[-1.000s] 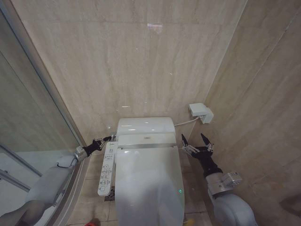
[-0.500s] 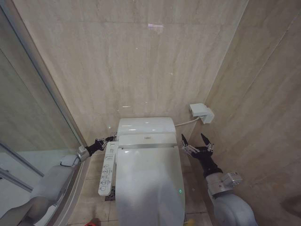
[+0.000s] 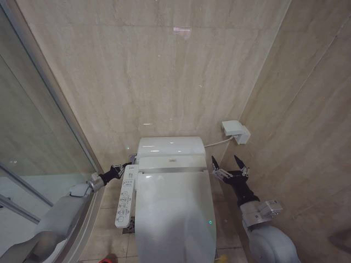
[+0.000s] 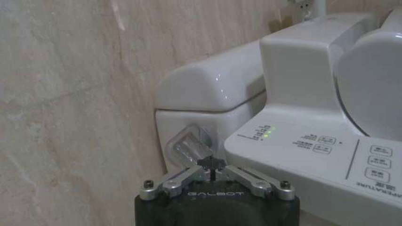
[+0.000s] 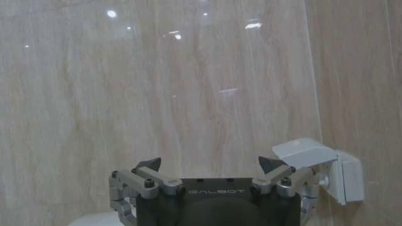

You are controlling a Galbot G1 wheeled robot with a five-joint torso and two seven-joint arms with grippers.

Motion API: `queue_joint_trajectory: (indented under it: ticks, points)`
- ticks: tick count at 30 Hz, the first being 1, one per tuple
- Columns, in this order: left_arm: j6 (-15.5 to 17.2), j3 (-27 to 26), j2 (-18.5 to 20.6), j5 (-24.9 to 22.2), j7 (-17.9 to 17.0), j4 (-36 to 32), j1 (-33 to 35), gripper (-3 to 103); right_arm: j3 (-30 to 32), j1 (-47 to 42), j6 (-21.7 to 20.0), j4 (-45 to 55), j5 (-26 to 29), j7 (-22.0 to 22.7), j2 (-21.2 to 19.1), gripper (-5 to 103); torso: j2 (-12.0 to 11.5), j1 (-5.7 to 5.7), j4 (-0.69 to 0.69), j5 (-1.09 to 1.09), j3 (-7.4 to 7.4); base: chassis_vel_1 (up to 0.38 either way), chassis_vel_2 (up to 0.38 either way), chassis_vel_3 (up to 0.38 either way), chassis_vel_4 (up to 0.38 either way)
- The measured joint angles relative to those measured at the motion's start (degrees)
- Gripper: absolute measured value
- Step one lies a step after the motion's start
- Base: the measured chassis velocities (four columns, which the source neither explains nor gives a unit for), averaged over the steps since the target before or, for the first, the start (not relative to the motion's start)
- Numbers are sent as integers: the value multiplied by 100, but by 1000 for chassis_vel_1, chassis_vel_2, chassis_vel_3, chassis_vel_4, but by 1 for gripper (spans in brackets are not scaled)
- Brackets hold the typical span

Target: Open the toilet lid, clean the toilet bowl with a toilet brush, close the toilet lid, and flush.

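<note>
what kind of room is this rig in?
Almost certainly a small bathroom: a white bidet toilet with its glossy white plastic lid closed, a side control panel of buttons, beige stone-look wall tiles, and a glass shower partition on the robot's left.

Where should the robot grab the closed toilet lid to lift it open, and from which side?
Probably the toilet lid by its front rim, nearest the robot, coming up from underneath. It lies flat and hinges at the tank end, so the front edge swings freest. The open right gripper beside it is closest.
</note>
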Motion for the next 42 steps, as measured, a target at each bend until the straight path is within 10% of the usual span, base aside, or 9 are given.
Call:
queue_joint_trajectory:
  ticks: [42]
  points:
    - [5,-5,-41,-7,72,47,-70,0,0,0,0,0,0,0,0,100,0,0,0,2,-1,0,0,0,0]
